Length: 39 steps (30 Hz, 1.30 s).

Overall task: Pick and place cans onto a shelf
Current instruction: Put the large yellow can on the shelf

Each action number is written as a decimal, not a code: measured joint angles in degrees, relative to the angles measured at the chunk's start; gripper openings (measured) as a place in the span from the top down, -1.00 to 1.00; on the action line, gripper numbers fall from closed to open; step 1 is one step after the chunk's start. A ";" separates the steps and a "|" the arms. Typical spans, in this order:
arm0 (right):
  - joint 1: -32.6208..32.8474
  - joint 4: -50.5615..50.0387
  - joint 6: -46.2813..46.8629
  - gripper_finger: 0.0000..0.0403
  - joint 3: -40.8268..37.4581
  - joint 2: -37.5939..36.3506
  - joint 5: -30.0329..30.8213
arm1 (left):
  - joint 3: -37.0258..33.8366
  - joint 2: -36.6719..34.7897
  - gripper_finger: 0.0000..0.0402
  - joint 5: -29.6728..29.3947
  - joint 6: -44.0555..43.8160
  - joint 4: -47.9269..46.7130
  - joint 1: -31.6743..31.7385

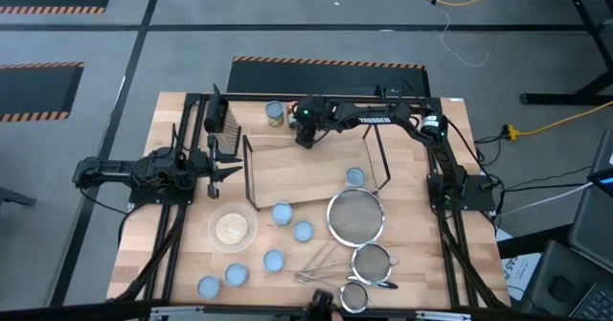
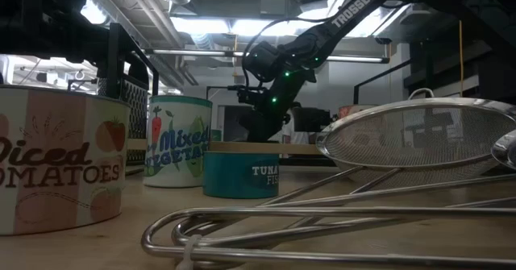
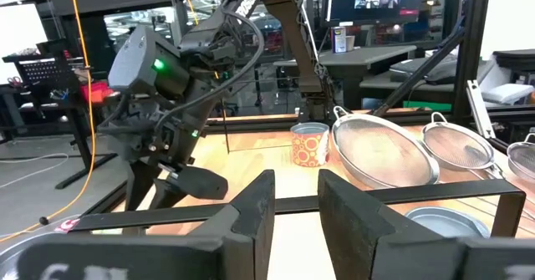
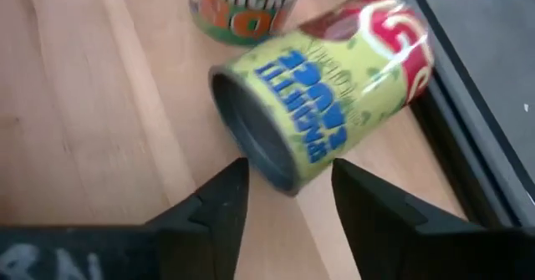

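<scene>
From above, the right gripper [image 1: 306,139] hangs over the far edge of the light-wood board shelf with thin black wire end frames [image 1: 306,172], its fingers hidden under the dark wrist. A tin [image 1: 275,113] stands just beyond it on the desk [image 1: 431,263]. One pale-topped can [image 1: 355,176] sits on the shelf's right part; five more [image 1: 281,213] lie scattered on the desk nearer the front. The left gripper [image 1: 228,158] waits left of the shelf.

At desk level, a cream diced-tomatoes can [image 2: 60,161] is cut off at the edge, and a teal tuna tin [image 2: 240,172] hides the shelf's base.

The left wrist shows its fingers [image 3: 251,213] narrowly parted, holding nothing.

The right wrist shows its fingers [image 4: 221,205] spread apart, with a yellow-green can lying on its side [image 4: 326,88] just beyond them, unheld; a second upright can [image 4: 242,8] behind is cropped
</scene>
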 joint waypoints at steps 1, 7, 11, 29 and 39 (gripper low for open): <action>-0.10 0.48 -0.02 0.12 0.00 0.00 -0.01 | 0.00 0.00 0.57 0.02 0.00 0.00 -0.02; -0.82 0.98 -0.09 0.38 0.00 0.00 -0.19 | 0.00 0.00 0.57 0.01 0.01 -0.02 0.00; -1.20 0.98 -0.31 0.60 -0.02 0.00 -3.65 | 0.00 0.00 0.57 0.01 0.02 -0.02 -0.01; -1.35 1.75 -1.74 0.99 0.00 -0.01 -4.54 | 0.00 -0.02 0.57 0.00 0.02 -0.06 0.00; -1.33 -5.51 -1.75 1.00 0.00 -5.03 -5.02 | 0.00 0.01 0.57 0.00 0.01 -1.05 -0.02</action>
